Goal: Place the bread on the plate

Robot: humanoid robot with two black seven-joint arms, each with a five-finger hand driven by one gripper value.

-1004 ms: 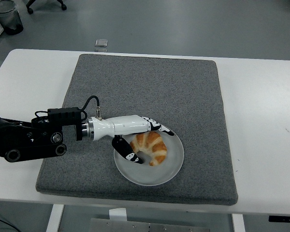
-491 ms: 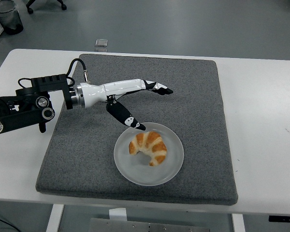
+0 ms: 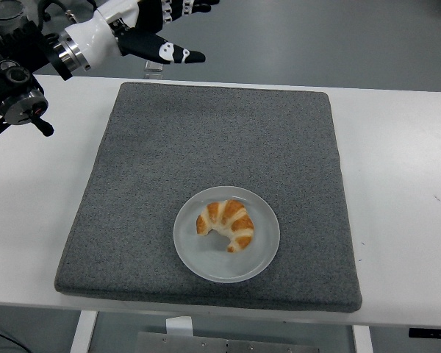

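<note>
A golden croissant lies on the round translucent plate, which sits on the grey mat toward its near edge. My left hand is raised at the top left of the picture, far from the plate, with its black and white fingers spread and nothing in them. Part of the hand is cut off by the top edge. The right arm does not show.
The grey mat covers the middle of the white table. A small clear box stands at the table's far edge. A dark bin is on the floor at the top left.
My left hand let go of the croissant on the plate, then rose and drew back to the upper left corner. The croissant and plate have stayed in place.
</note>
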